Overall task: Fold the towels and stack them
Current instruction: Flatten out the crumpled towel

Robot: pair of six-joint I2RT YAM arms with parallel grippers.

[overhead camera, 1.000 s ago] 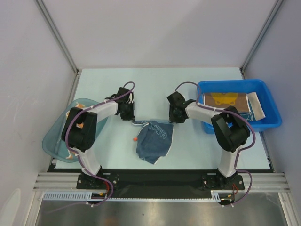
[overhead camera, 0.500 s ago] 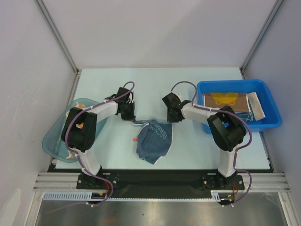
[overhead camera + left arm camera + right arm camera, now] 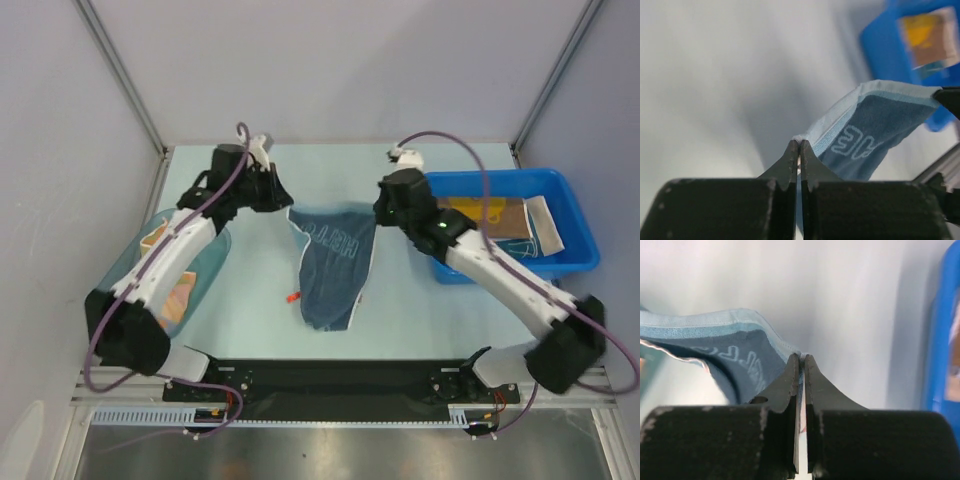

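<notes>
Holding the blue towel (image 3: 333,262) spread out, hanging. Clamped on its top corners: left gripper (image 3: 799,146), right gripper (image 3: 801,360).

Right wrist: my right gripper (image 3: 801,360) is pinching the teal-blue towel (image 3: 735,347).
I see the two black fingers (image 3: 785,385) pressed together on the towel's pale hem, right at their tips. From there the cloth stretches away to the left, taut along its top edge and sagging below, with parts of white lettering showing. Behind it lies the pale table (image 3: 840,285), blurred, and the blue bin (image 3: 944,330) fills the right edge.
</notes>
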